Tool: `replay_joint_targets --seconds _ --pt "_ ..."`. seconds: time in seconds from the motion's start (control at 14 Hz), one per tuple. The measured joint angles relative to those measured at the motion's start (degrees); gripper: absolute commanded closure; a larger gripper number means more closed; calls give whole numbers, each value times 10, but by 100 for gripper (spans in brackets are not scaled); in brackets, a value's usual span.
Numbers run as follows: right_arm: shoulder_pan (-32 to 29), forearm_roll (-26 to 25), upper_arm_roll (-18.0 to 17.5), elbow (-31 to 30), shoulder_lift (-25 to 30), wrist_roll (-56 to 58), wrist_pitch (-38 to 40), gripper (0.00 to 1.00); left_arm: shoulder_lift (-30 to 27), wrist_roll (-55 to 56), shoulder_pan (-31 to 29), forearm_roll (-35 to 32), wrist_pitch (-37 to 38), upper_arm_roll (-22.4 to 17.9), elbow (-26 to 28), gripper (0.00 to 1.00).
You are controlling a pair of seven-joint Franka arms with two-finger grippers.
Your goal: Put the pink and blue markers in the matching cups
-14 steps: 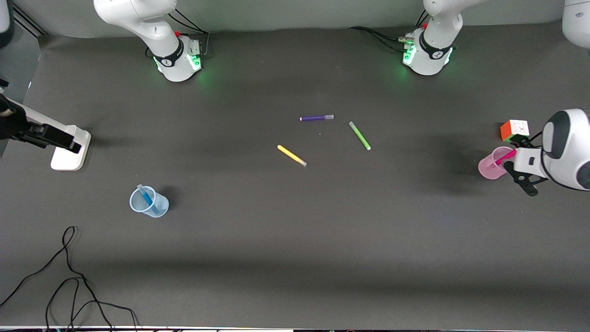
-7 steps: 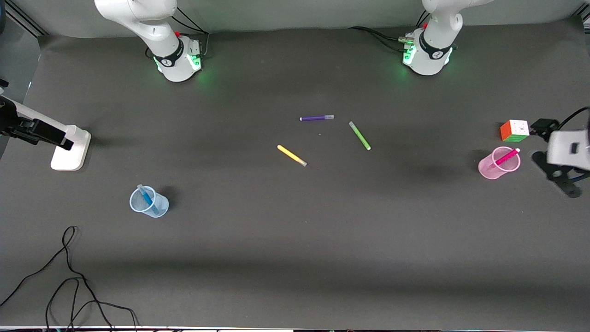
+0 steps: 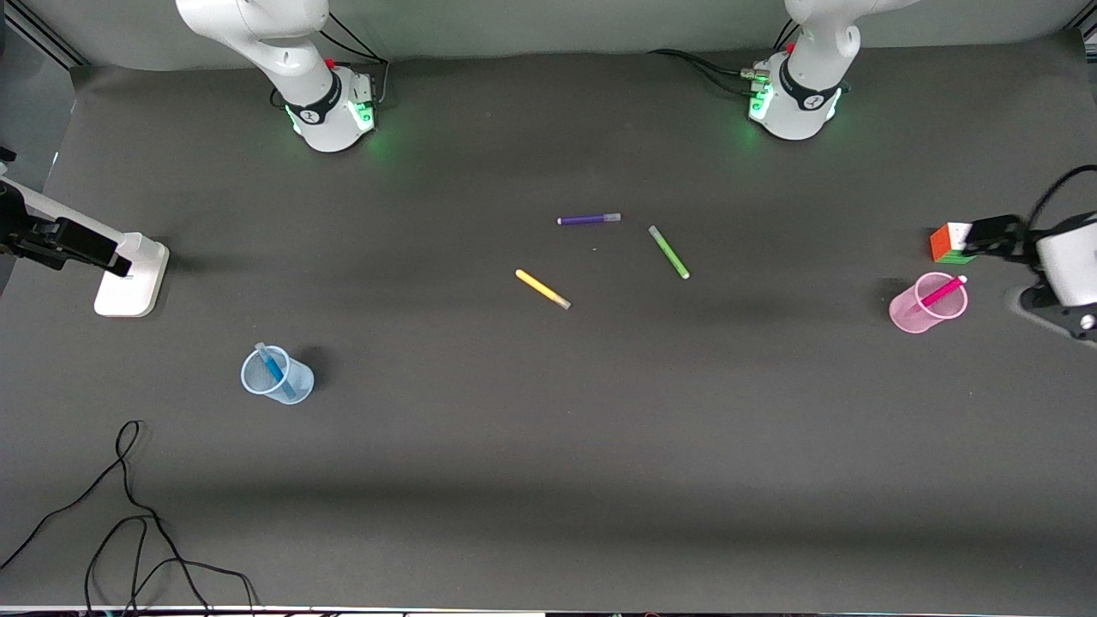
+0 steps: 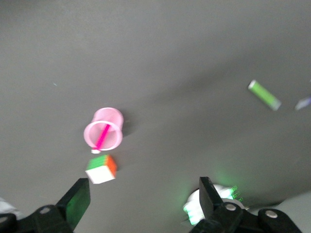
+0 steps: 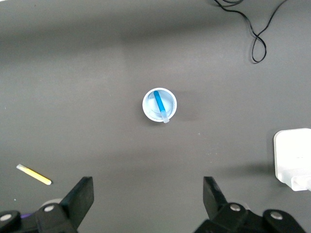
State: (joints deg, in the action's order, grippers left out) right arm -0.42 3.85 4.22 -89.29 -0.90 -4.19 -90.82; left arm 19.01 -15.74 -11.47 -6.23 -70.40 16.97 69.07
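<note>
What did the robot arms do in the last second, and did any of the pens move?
The left gripper, jaws open, drew away from the pink cup toward the table's edge and now hangs over the cube. The right gripper, jaws open too, slid slightly outward past the white stand. Nothing was grabbed or dropped. The pink marker stays in its cup, the blue marker in the blue cup, and the three loose pens kept still.

A dark grey mat covers the counter (image 3: 480, 480) edge to edge, with soft shadow bands crossing it. A pale wall (image 3: 548, 26) runs along the edge where the bases stand. Green light glows on the mat there.
</note>
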Motion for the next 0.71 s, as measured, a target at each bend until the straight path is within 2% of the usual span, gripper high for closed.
replay_joint_targets --seconds 0.14,0.29,0.71 --pt "0 0 -1 0 0 12 6 0 1 80 2 15 -13 25 -1 0" --pt "0 -5 -1 0 2 26 11 0 1 116 2 16 -37 41 -1 0" --pt "0 -19 -4 -14 6 42 12 0 -1 136 2 16 -99 43 25 0"
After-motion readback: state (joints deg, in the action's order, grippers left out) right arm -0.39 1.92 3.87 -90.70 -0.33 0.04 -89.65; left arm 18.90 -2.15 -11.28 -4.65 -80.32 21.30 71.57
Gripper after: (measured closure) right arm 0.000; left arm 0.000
